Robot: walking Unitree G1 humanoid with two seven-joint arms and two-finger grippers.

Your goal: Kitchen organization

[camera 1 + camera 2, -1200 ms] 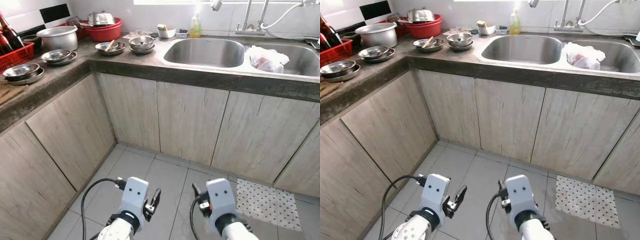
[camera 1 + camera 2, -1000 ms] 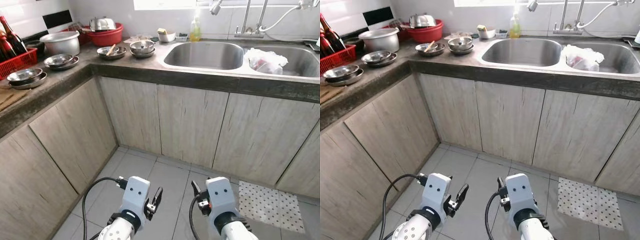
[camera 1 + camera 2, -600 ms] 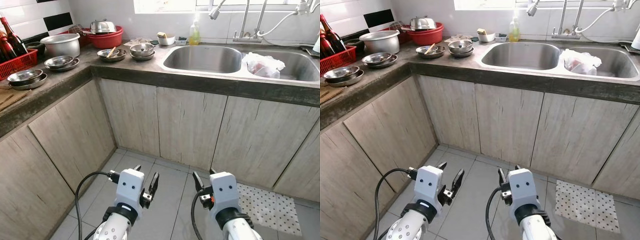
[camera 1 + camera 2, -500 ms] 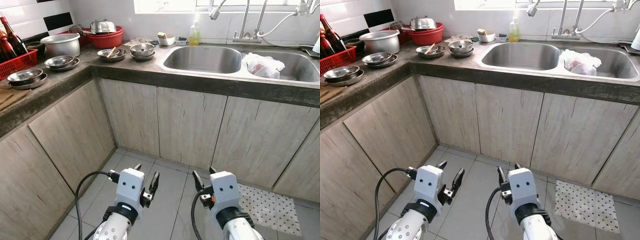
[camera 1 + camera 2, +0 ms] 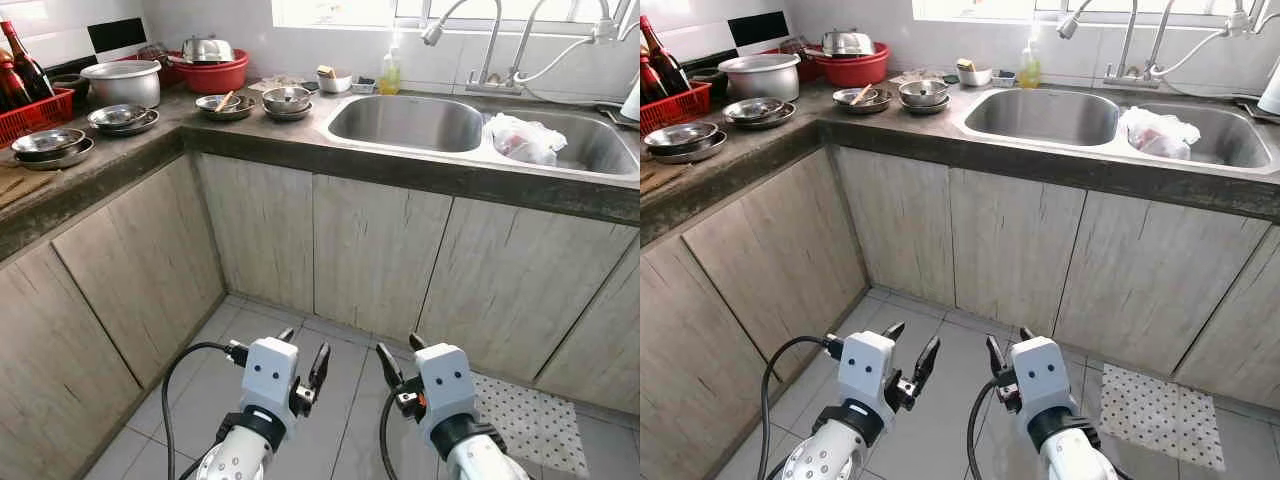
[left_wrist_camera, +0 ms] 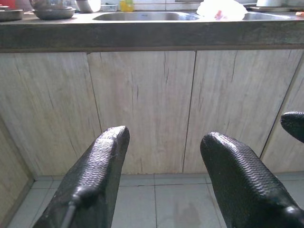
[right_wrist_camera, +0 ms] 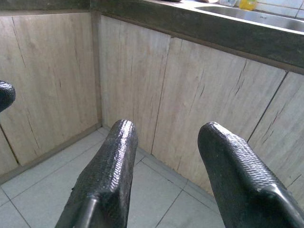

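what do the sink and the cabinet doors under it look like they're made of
Double sink: likely stainless steel, brushed, grey with soft reflections. Cabinet doors: pale wood or wood-look laminate, matte, with visible grain and dark crack-like streaks; which one can't be told.

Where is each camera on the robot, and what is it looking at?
Left eye and right eye views: on the head, looking down at the sink, cabinets and both open hands, left hand, right hand.
Left wrist view: looks along its fingers at the cabinets.
Right wrist view: looks along its fingers at the corner cabinets.
All share the cabinets.
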